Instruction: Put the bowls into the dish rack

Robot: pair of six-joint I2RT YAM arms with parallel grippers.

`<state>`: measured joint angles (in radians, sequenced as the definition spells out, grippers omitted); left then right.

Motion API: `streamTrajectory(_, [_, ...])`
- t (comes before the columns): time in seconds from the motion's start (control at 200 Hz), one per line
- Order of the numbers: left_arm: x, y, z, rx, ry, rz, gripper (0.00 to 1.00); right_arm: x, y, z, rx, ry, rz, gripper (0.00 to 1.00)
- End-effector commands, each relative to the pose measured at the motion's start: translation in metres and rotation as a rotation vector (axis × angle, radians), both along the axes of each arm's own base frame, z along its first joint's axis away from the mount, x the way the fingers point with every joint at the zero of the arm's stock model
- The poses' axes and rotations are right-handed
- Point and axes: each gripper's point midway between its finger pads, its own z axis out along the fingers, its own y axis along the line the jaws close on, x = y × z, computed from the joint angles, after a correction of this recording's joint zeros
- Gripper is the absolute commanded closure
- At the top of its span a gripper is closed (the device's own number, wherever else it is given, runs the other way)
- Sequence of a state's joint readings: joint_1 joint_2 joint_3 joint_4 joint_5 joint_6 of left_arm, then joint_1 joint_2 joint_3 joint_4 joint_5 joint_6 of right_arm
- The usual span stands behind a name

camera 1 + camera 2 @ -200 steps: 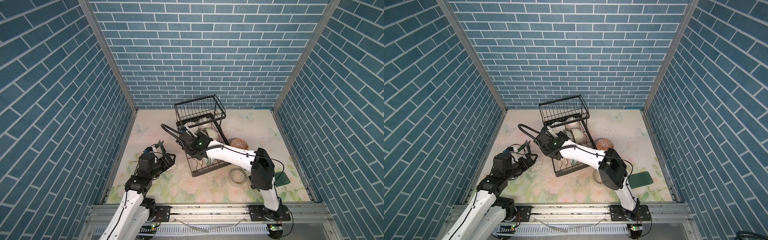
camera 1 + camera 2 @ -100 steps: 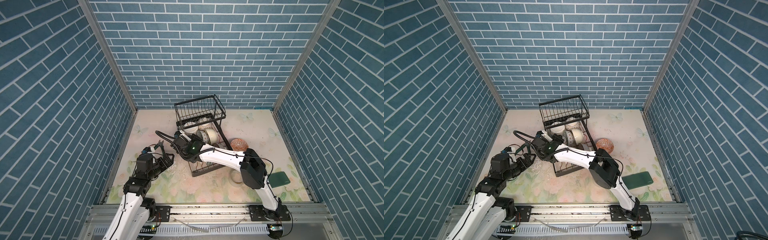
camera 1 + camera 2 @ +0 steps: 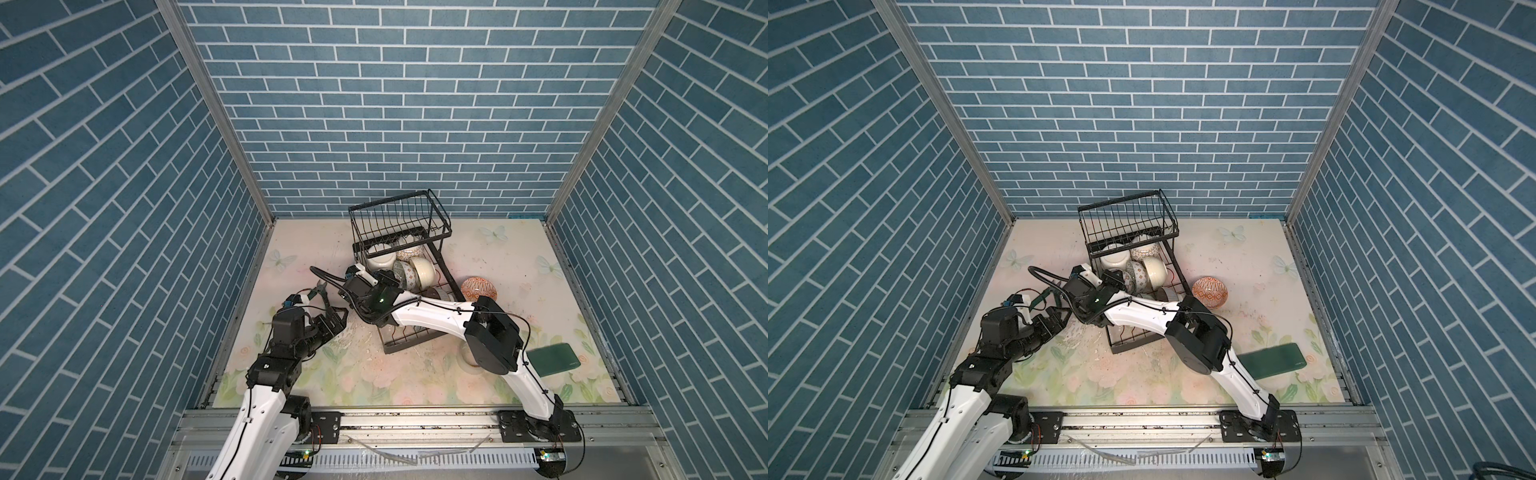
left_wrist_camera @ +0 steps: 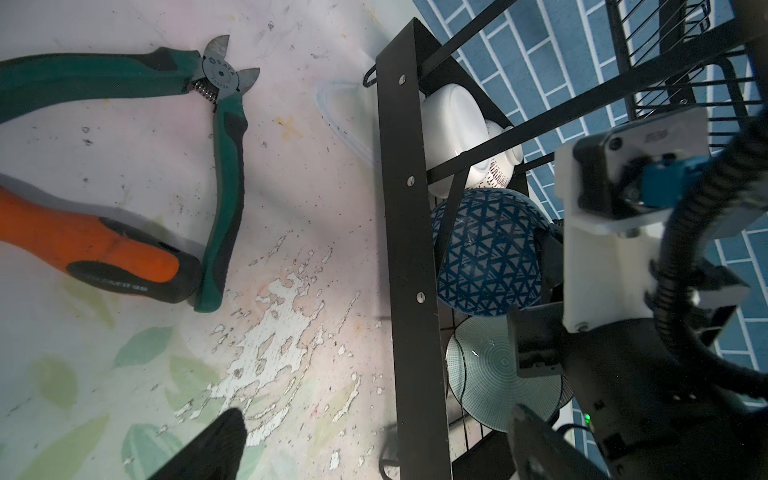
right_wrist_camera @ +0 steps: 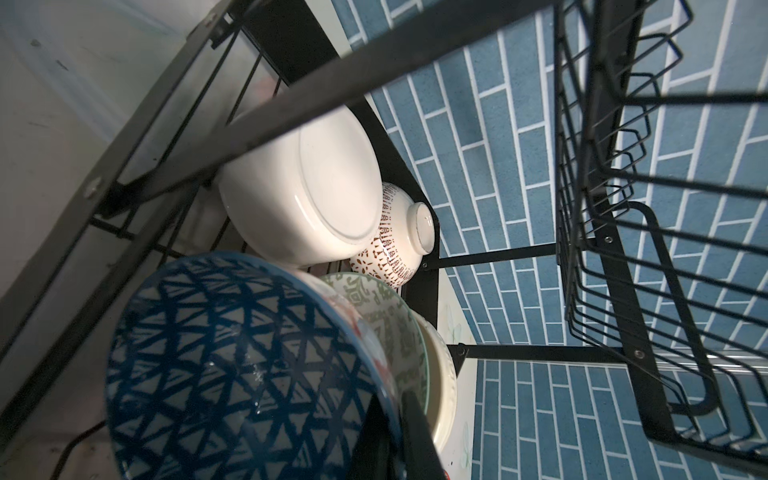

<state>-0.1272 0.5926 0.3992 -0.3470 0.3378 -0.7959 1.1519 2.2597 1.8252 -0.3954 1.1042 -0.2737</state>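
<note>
One large black wire dish rack [image 3: 395, 216] stands mid-table in both top views, its long lower tray running from 12 toward 6 o'clock beneath the raised basket. The right arm reaches across the tray to its 9 o'clock side. There the right gripper [image 5: 390, 409] is clenched on the wall of the lattice bowl [image 5: 232, 365], with one finger inside the rim and one outside. That bowl stands on edge inside the lower tray, right at the fingertips.

The left gripper [image 3: 337, 320] is spread wide and holds nothing. It hovers low over the table just beside the rack's near end, at its 9 o'clock, with the held bowl off toward 1 o'clock.

At 12 o'clock from the right gripper, at the tray's far end, lie a white bowl [image 5: 299, 195] and a brown-patterned bowl [image 5: 399, 245]. At 2 o'clock a green-patterned bowl [image 5: 382, 316] leans against a cream bowl [image 5: 440, 374]. A pale ringed bowl [image 4: 486, 374] stands just beside the held one in the same tray. An orange-patterned bowl [image 3: 478, 289] sits on the table outside the rack, at the tray's 3 o'clock.

The green-handled cutters [image 4: 220, 166] and the orange-handled tool [image 4: 83, 245] lie touching on the table at the rack's 9 o'clock.
</note>
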Motion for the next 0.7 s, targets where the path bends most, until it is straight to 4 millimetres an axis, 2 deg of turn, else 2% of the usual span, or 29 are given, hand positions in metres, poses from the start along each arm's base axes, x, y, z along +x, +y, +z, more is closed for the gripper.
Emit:
streamTrajectory(0.0, [-0.002,0.001,-0.002,0.008,0.008,-0.005,0.0,0.014,0.002,0.025,0.025,-0.079,-0.035,1.0])
streamTrajectory(0.385, [-0.001,0.001,-0.001,0.008,0.006,-0.007,0.0,0.028,0.009,0.016,-0.032,-0.106,-0.036,1.0])
streamTrajectory(0.695, [-0.001,0.001,-0.002,0.007,0.007,-0.009,0.0,0.025,0.017,0.002,-0.065,-0.088,-0.018,1.0])
